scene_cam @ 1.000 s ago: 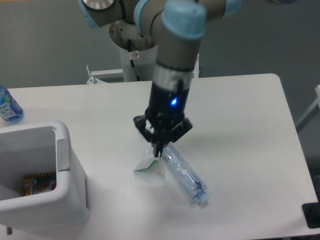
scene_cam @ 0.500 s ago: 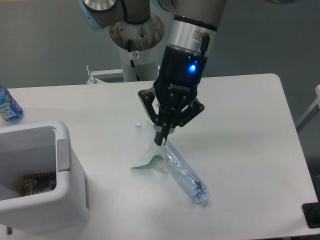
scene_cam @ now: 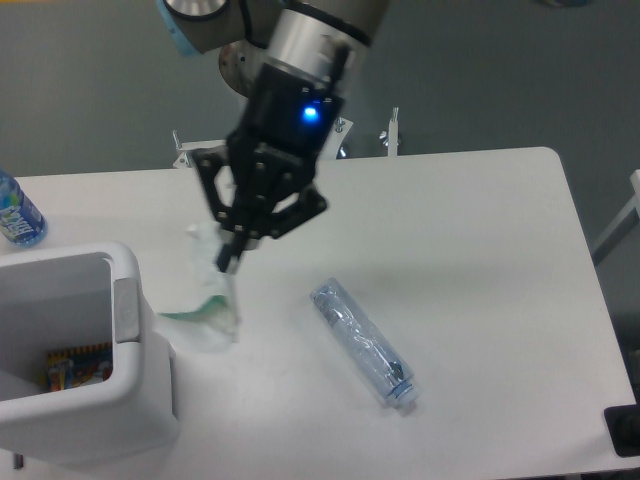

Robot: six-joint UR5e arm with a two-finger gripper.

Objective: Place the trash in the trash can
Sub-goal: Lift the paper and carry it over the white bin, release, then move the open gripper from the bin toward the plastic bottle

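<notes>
Camera view: what matters for the coming move is how the held scrap stands to the trash can. The can fills the lower left of the frame, its opening facing up, with some coloured litter at its bottom. The crumpled white paper piece hangs left of centre, just beside the can's right rim and not yet over the opening, so it must go further left, and probably a little higher, before letting go. Its green-edged lower part dangles close to the rim; whether it touches the table or the can I cannot tell.

The tool comes down from the upper middle of the frame, tilted so its tips point down-left. Its fingers are pressed nearly together, pinching the upper part of the paper.

The crushed clear plastic bottle lies flat on the table at lower centre, well apart from the tool, its long axis running from upper left to lower right with the cap end lower right. Nothing grips it.
</notes>
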